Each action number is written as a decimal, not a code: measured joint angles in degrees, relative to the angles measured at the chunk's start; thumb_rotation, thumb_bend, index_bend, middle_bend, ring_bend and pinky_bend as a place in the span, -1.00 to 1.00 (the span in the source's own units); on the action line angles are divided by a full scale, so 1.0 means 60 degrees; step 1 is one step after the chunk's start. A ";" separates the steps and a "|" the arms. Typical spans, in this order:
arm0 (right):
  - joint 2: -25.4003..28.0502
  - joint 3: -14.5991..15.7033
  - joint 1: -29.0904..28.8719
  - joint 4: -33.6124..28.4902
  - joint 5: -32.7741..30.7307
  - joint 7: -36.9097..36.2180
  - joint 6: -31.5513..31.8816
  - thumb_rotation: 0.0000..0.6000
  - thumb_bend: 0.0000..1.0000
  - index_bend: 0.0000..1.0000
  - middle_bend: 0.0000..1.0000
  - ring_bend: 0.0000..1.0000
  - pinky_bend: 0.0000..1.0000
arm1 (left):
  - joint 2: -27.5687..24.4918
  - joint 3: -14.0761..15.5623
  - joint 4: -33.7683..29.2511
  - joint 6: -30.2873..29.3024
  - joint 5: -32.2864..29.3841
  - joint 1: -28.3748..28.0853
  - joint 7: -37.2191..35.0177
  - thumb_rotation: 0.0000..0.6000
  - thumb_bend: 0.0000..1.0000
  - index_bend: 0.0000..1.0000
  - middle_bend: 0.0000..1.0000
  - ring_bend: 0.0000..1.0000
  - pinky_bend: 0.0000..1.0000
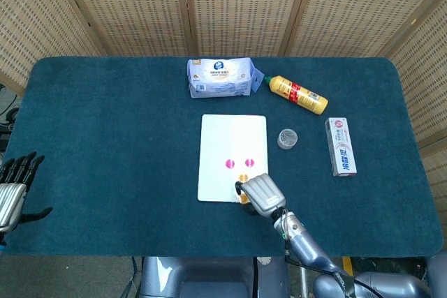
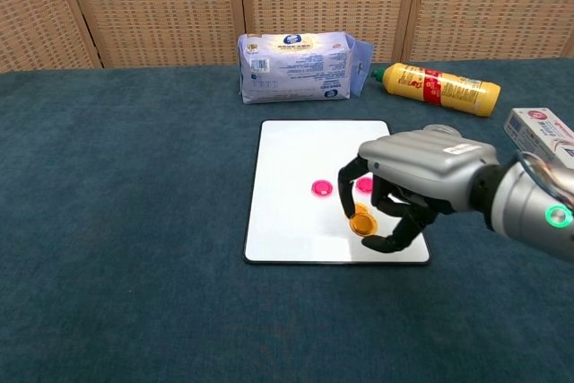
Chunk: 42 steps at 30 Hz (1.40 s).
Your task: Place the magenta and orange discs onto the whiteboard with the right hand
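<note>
The whiteboard (image 1: 223, 137) lies flat at the table's middle, with two magenta discs (image 1: 230, 163) (image 1: 249, 162) and an orange disc (image 1: 244, 177) on it. My right hand (image 2: 417, 181) hovers over the board's near right corner and pinches a second orange disc (image 2: 361, 221) between thumb and fingers, just above the board. In the chest view the hand partly covers the right magenta disc (image 2: 363, 184) and hides most of the orange disc on the board. My left hand (image 1: 14, 190) hovers at the table's near left edge, fingers apart and holding nothing.
Behind the board lie a wipes pack (image 1: 220, 78) and a yellow bottle (image 1: 299, 94). A small clear jar (image 1: 287, 138) stands just right of the board, and a toothpaste box (image 1: 340, 146) lies further right.
</note>
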<state>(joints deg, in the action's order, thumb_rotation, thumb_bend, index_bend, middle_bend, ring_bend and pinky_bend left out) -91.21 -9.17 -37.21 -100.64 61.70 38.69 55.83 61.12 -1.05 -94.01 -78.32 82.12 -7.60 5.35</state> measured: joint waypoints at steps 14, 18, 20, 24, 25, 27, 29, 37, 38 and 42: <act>-0.2124 -0.1132 -0.2357 0.2616 -0.3563 0.1765 -0.0029 1.00 -0.27 -0.01 0.82 0.85 1.00 | -0.0121 -0.0104 0.0080 0.0235 -0.0243 -0.0088 -0.0347 1.00 -1.00 -1.00 -1.00 -1.00 -1.00; -0.2417 -0.1088 -0.2662 0.2949 -0.3842 0.2043 0.0253 1.00 -0.27 -0.01 0.82 0.85 1.00 | -0.0125 -0.0101 0.0096 0.0299 -0.0252 -0.0122 -0.0354 1.00 -1.00 -1.00 -1.00 -1.00 -1.00; -0.2478 -0.1043 -0.2739 0.2994 -0.3892 0.2109 0.0346 1.00 -0.27 -0.01 0.82 0.85 1.00 | -0.0123 -0.0097 0.0090 0.0323 -0.0259 -0.0134 -0.0333 1.00 -1.00 -1.00 -1.00 -1.00 -1.00; -0.2552 -0.0952 -0.2831 0.3084 -0.4021 0.2176 0.0464 1.00 -0.27 -0.01 0.82 0.85 1.00 | -0.0113 -0.0082 0.0071 0.0298 -0.0239 -0.0126 -0.0304 1.00 -1.00 -1.00 -1.00 -1.00 -1.00; -0.2564 -0.0920 -0.2847 0.3122 -0.4032 0.2200 0.0493 1.00 -0.27 -0.01 0.82 0.85 1.00 | -0.0112 -0.0077 0.0067 0.0294 -0.0232 -0.0123 -0.0301 1.00 -1.00 -1.00 -1.00 -1.00 -1.00; -0.2597 -0.0822 -0.2874 0.3233 -0.3985 0.2245 0.0568 1.00 -0.27 -0.01 0.82 0.85 1.00 | -0.0116 -0.0071 0.0064 0.0282 -0.0219 -0.0119 -0.0312 1.00 -1.00 -1.00 -1.00 -1.00 -1.00; -0.2628 -0.0732 -0.2882 0.3316 -0.3906 0.2243 0.0608 1.00 -0.27 -0.01 0.82 0.85 1.00 | -0.0115 -0.0072 0.0076 0.0282 -0.0223 -0.0119 -0.0317 1.00 -1.00 -1.00 -1.00 -1.00 -1.00; -0.2799 -0.0704 -0.2941 0.3467 -0.3973 0.2035 0.0569 1.00 -0.27 -0.01 0.82 0.85 1.00 | -0.0114 -0.0077 0.0080 0.0285 -0.0245 -0.0122 -0.0324 1.00 -1.00 -1.00 -1.00 -1.00 -1.00; -0.2807 -0.0699 -0.2951 0.3488 -0.3988 0.2040 0.0564 1.00 -0.27 -0.01 0.82 0.85 1.00 | -0.0114 -0.0078 0.0080 0.0281 -0.0248 -0.0119 -0.0330 1.00 -1.00 -1.00 -1.00 -1.00 -1.00; -0.2844 -0.0668 -0.2998 0.3575 -0.4038 0.2051 0.0541 1.00 -0.27 -0.01 0.82 0.85 1.00 | -0.0121 -0.0081 0.0088 0.0306 -0.0261 -0.0130 -0.0353 1.00 -1.00 -1.00 -1.00 -1.00 -1.00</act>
<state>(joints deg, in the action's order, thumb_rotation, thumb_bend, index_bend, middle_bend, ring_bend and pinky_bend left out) -108.27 -13.18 -55.20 -79.19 37.48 50.99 59.07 60.39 -1.54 -93.48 -76.49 80.56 -8.38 3.23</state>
